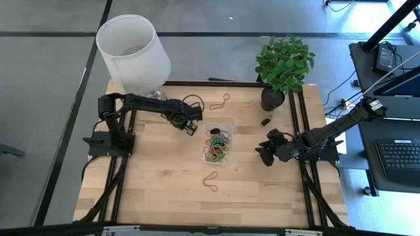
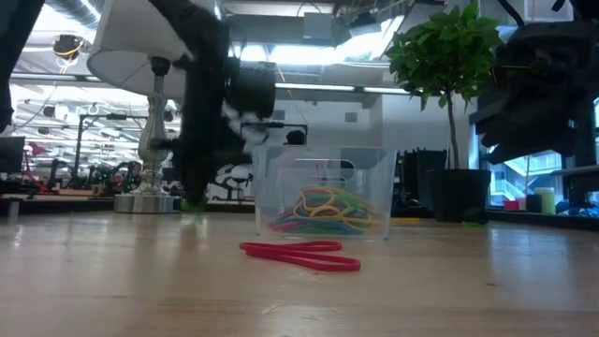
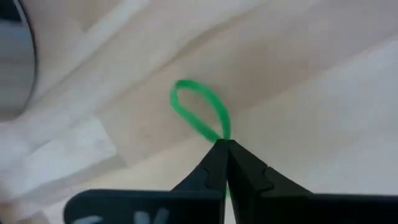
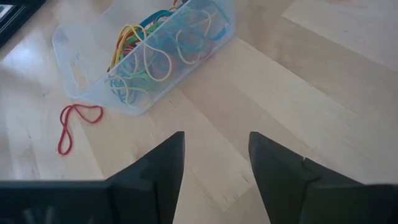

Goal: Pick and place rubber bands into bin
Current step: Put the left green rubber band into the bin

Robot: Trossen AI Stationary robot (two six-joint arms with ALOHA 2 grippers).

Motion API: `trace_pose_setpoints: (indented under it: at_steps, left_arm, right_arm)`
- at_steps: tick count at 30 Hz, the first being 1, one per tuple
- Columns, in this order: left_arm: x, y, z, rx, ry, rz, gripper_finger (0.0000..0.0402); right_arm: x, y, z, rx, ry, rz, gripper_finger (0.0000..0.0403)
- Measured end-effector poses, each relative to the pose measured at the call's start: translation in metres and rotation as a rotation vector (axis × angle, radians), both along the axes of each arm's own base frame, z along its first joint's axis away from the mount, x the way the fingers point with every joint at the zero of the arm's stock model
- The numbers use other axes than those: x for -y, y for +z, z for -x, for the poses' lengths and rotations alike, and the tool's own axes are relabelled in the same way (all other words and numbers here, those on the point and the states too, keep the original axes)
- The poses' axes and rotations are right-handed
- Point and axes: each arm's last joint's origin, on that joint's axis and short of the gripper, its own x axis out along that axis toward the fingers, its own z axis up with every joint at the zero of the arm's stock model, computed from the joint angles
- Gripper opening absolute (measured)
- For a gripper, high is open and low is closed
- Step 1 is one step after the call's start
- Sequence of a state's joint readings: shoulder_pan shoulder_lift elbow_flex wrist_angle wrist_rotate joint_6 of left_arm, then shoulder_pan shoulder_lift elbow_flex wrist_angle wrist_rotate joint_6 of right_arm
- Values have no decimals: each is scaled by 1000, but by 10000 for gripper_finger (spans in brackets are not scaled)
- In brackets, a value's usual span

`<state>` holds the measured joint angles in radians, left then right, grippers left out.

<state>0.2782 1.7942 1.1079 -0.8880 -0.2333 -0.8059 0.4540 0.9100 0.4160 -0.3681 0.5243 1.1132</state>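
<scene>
The clear bin [image 1: 219, 140] sits mid-table with several coloured rubber bands [image 4: 144, 59] inside; it also shows in the low view [image 2: 323, 198]. My left gripper [image 3: 222, 144] is just left of the bin [image 1: 191, 124], shut on a green rubber band [image 3: 198, 107]. My right gripper [image 4: 214, 163] hovers open to the right of the bin [image 1: 266, 155], touching nothing. A red band [image 1: 210, 181] lies flat on the wood near the bin's near side [image 2: 301, 255] [image 4: 71, 124]. Two more bands [image 1: 220, 101] [image 1: 246, 108] lie beyond the bin. My left gripper pinches the green rubber band at one end of its loop [image 3: 224, 135], between the very tips of its two fingers. The fingers point down at the table. The rest of the loop sticks out past the fingertips over the wood; whether it rests there I cannot tell.
A white lampshade [image 1: 133, 52] stands at the table's far left corner, and a potted plant [image 1: 283, 69] at the far right. A small black clip [image 1: 266, 120] lies near the pot. Bare wood stretches along the near half of the table.
</scene>
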Motion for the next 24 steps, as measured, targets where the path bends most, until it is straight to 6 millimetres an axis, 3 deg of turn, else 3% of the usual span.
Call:
trace_pose_setpoints:
  at_steps: [8, 13, 16, 24]
  left_arm:
    - [41, 82, -40, 238, -258, -182, 2]
    - [63, 111, -69, 460, -485, -285, 2]
    - [71, 109, -81, 551, -515, -278, 2]
    - [85, 70, -103, 557, -562, -101, 7]
  right_arm:
    - [0, 0, 0, -16, 47, 37, 182]
    - [0, 0, 0, -17, 57, 47, 182]
    - [-1, 1, 0, -11, 57, 44, 182]
    - [-2, 3, -3, 21, 57, 28, 182]
